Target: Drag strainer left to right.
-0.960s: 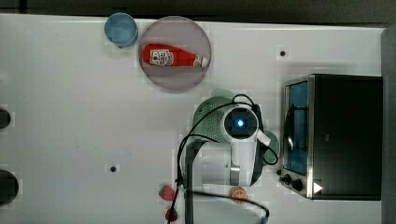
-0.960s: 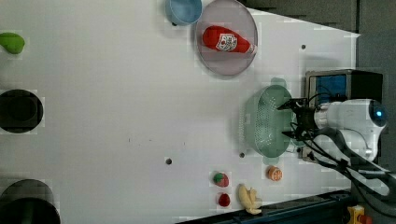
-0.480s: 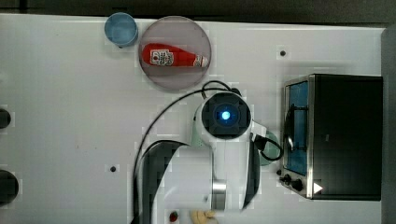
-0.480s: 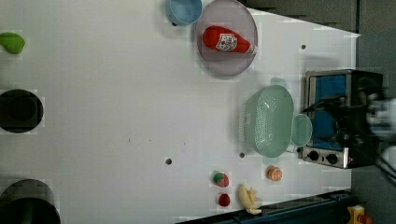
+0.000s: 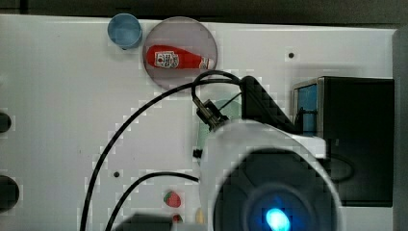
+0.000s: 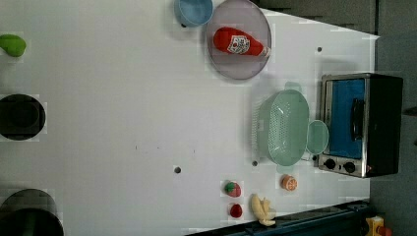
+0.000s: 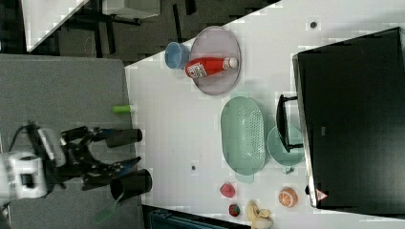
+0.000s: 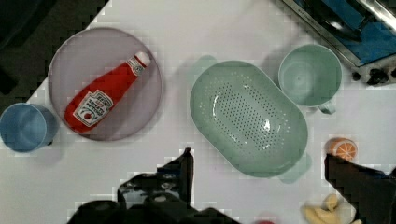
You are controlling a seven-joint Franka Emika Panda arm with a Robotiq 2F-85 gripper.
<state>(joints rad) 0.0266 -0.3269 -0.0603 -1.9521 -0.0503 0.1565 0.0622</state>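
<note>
The strainer (image 6: 284,128) is a pale mint-green oval colander with rows of holes. It rests on the white table (image 6: 123,98) just beside the toaster oven (image 6: 361,123), toward the left view's right. The wrist view looks down on the strainer (image 8: 247,116) from well above. My gripper (image 8: 257,157) is open, and its two dark fingers (image 8: 184,165) are spread wide with nothing between them. In the right view the gripper (image 7: 117,148) hangs far from the strainer (image 7: 243,136). My arm (image 5: 269,183) covers most of the strainer (image 5: 223,108) in the top view.
A round green mug (image 6: 317,136) sits between strainer and oven. A purple plate (image 6: 231,66) holds a red ketchup bottle (image 6: 238,42), with a blue cup (image 6: 193,11) beside it. Toy fruit (image 6: 289,183) lies near the table edge. Black cups (image 6: 19,117) stand at the left view's left.
My arm has drawn back from the strainer's rim and risen toward the top camera. It has left the left view. The strainer stays beside the oven.
</note>
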